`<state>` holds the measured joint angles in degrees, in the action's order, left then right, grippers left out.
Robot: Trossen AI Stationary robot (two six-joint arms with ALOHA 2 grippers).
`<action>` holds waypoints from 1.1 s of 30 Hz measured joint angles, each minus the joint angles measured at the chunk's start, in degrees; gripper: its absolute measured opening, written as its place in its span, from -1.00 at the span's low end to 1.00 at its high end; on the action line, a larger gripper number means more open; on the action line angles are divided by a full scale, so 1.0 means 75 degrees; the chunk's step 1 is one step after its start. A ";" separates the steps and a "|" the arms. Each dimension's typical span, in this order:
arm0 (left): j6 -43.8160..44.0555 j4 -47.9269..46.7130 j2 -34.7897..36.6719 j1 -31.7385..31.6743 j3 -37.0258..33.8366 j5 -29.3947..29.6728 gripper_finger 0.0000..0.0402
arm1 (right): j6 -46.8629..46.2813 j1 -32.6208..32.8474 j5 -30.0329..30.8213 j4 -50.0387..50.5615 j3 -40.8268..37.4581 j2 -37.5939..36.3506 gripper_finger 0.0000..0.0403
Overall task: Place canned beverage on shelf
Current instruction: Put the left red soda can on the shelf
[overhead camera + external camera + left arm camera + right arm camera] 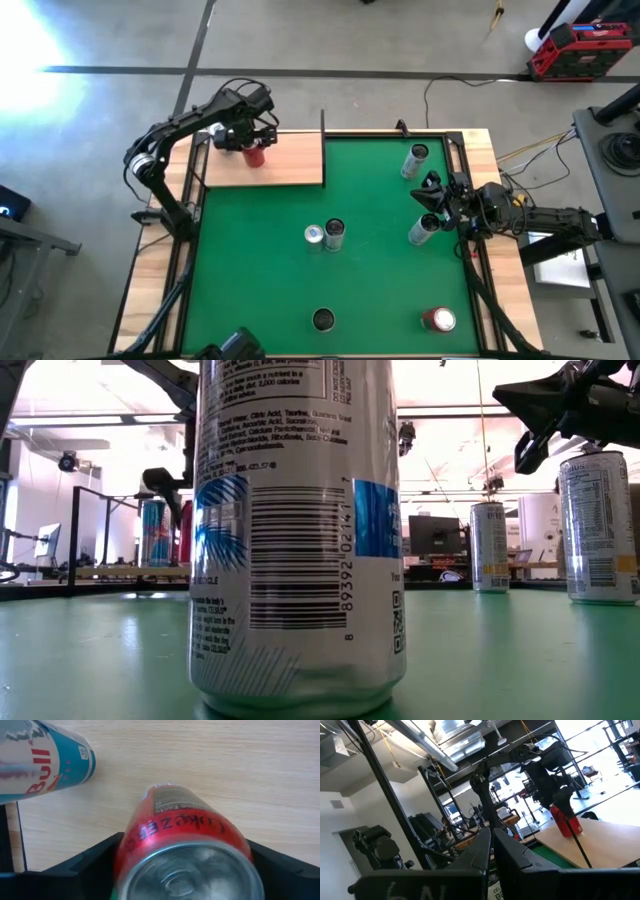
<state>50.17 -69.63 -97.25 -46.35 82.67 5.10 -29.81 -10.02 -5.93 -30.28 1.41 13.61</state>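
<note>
A red canned beverage point(185, 850) stands upright with its bottom on the light-wood shelf point(290, 160) at the table's far left. It also shows in the high view point(254, 153) and the right wrist view point(566, 822). My left gripper point(248, 138) points down over it, open, with one dark finger on either side of the can's top. A blue-and-silver can point(40, 760) stands on the shelf close by. My right gripper point(492, 845) waits shut at the table's right edge point(432, 195), holding nothing. My left gripper comes at the red can from above, its fingers point(95, 860) flanking the can's upper wall point(130, 840). The can's own rim hides the pads, so I cannot tell whether they touch it. The can stands upright on the shelf.
Several more cans stand on the green mat point(380, 290): one at the far right point(415, 160), one beside my right gripper point(422, 230), two in the middle point(334, 235), two near the front point(324, 319), point(438, 319). A black rod point(322, 125) rises at the shelf's corner.
</note>
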 joint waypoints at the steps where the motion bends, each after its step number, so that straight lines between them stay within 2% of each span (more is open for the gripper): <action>1: 0.0003 -0.0018 0.0000 0.0000 0.0000 0.0001 0.79 | -0.0001 0.0000 0.0000 0.0000 -0.0001 0.0000 -0.94; 4: 0.0035 -0.0041 0.0000 0.0000 0.0000 -0.0005 0.94 | -0.0002 -0.0002 0.0000 0.0000 0.0000 -0.0001 -0.94; 10: 0.0563 -0.0277 0.0008 0.0193 0.0000 0.0159 0.91 | 0.0001 0.0000 0.0000 0.0000 0.0000 0.0000 -0.94; 25: 0.1892 -0.0304 0.0093 0.1169 -0.0012 0.1649 0.95 | -0.0001 -0.0003 0.0000 0.0000 0.0000 -0.0002 -0.94; 33: 0.3272 -0.0663 0.0111 0.2169 -0.0015 0.3084 0.95 | 0.0001 -0.0002 0.0000 0.0000 -0.0001 -0.0001 -0.94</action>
<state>74.72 -74.60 -96.42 -30.08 82.56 28.23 -29.80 -10.03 -5.93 -30.28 1.40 13.60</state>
